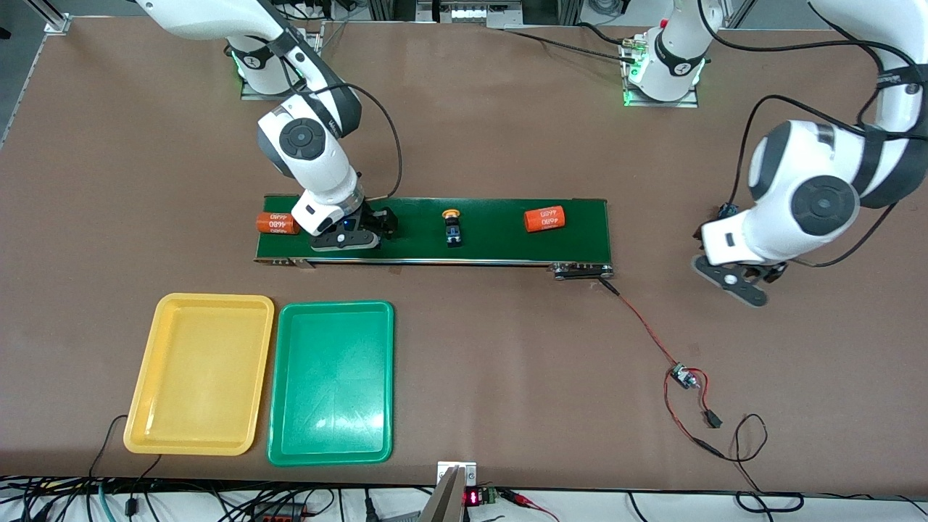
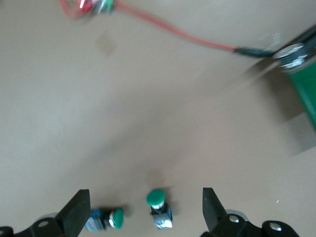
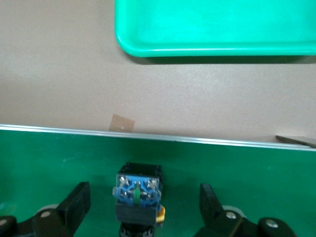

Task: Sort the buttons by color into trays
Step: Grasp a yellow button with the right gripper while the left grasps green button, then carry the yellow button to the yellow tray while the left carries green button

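- Over the conveyor belt (image 1: 507, 232), the right gripper (image 3: 143, 207) is spread around a yellow-capped button (image 3: 137, 197), seemingly ready to pinch it.
- Another yellow-capped button (image 1: 452, 226) lies mid-belt.
- Only the left wrist view shows two green-capped buttons (image 2: 159, 207) under the spread left gripper (image 2: 145, 215).
- Both the yellow tray (image 1: 163, 428) and green tray (image 1: 290, 449) hold nothing yet.

Right gripper (image 3: 140, 207) straddles button (image 3: 137, 195) on belt (image 1: 500, 239) — orange cylinder (image 1: 278, 223) close beside; trays (image 1: 199, 373) unobstructed.

Two trays (image 1: 199, 373) side by side, nearer the camera than belt (image 1: 500, 246), button (image 1: 453, 228) on belt
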